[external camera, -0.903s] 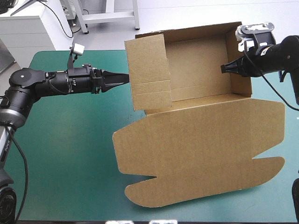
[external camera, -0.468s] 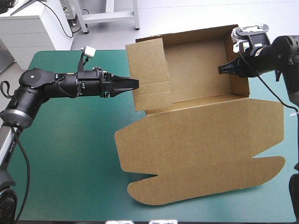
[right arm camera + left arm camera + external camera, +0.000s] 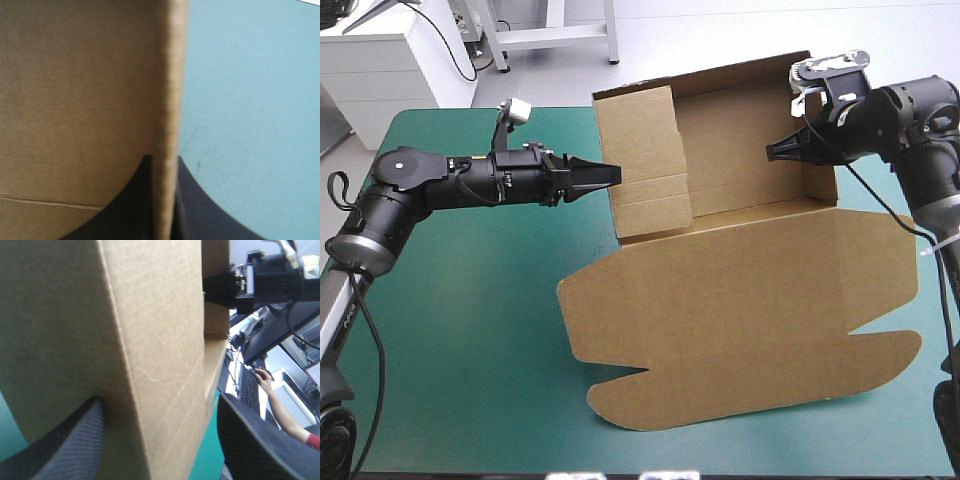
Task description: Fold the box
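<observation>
At the far half of the counter (image 3: 460, 330), the box (image 3: 740, 150) stands as an open tray. Its long axis runs left to right, and the lid (image 3: 750, 300) lies flat on the near side of the teal-green cover.

What matters for my next move is the left wall (image 3: 645, 160). It stands upright directly ahead of the left jaws, edge-on to them. Those jaws are apart and straddle the panel, with one black finger (image 3: 75, 440) outside it and the other (image 3: 260, 440) toward the tray's inside. The outer finger looks pressed against the board, though the wrist view is too close for me to be sure.

On the opposite side, the right jaws are clamped on the right wall (image 3: 825, 180), the board edge (image 3: 167, 100) pinched between them, which I take as bracing the tray.

The left arm (image 3: 450, 185) is the one placed to act. I judge the wall must be pushed rightward, into the tray, and the risk is the whole box sliding with it.
</observation>
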You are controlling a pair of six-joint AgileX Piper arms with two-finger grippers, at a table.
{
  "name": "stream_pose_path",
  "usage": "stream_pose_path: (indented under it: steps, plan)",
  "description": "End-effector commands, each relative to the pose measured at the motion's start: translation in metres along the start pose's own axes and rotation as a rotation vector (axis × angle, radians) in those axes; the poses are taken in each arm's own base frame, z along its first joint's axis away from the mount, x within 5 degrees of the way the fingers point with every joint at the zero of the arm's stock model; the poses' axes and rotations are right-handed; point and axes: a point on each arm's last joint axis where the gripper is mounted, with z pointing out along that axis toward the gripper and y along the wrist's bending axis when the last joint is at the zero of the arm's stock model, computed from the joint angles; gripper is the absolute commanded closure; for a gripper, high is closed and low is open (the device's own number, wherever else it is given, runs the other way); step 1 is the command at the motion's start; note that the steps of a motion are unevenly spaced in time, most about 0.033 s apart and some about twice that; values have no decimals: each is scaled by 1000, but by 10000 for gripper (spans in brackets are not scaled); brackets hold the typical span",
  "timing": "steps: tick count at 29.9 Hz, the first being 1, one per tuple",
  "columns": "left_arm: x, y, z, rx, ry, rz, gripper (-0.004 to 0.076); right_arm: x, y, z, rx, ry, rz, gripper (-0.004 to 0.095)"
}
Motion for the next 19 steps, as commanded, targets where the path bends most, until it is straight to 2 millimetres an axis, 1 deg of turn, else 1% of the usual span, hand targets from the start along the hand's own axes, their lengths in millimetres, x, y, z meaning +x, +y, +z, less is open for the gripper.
stream_pose_path:
  steps: [1,5,10,16,19]
  plan:
    - [-8,-22,-5,-33,-67,6,268,-11,13,-31,-32,-140,-3,921]
    - [-6,-27,1,-140,-82,37,268,-15,28,-40,10,-170,-38,921]
    - [-8,-32,10,-272,-151,83,268,-16,42,-49,56,-186,-74,921]
    - [-13,-40,23,-305,-281,101,268,-16,63,-60,47,-214,-107,921]
    - [-16,-39,29,-317,-337,87,268,-16,71,-65,34,-230,-111,921]
